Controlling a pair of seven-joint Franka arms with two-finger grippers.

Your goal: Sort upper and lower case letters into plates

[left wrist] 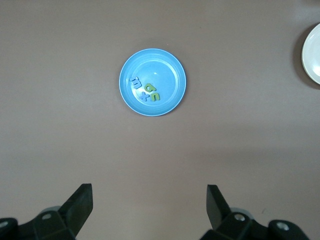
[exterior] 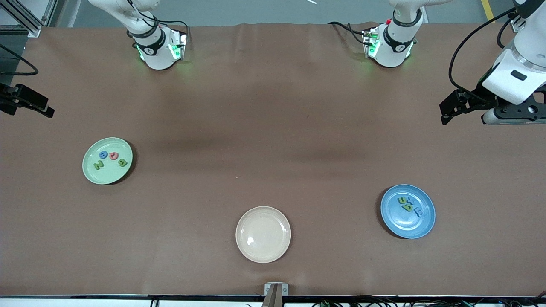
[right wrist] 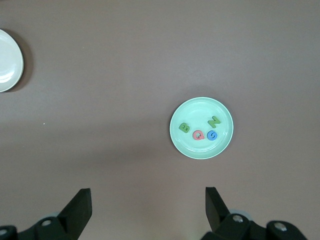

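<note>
The mint green plate [exterior: 108, 175] lies toward the right arm's end of the table and holds several letters: a green N [right wrist: 214, 121], a green B [right wrist: 184, 128], a red Q [right wrist: 198, 135] and a blue G [right wrist: 212, 135]. On the blue plate [exterior: 405, 228], toward the left arm's end, lie several small blue and green letters [left wrist: 145, 90]. My left gripper [exterior: 448, 111] hangs open and empty over bare table at its own end. My right gripper [exterior: 47, 108] is likewise open and empty at the other end. In both wrist views the fingertips [left wrist: 85, 195] [right wrist: 84, 196] stand wide apart over brown cloth.
An empty cream-beige plate [exterior: 263, 234] sits between the two plates, nearest the front camera. Both arm bases [exterior: 160, 49] [exterior: 390, 47] stand along the edge farthest from the camera. A brown cloth [exterior: 264, 128] covers the table.
</note>
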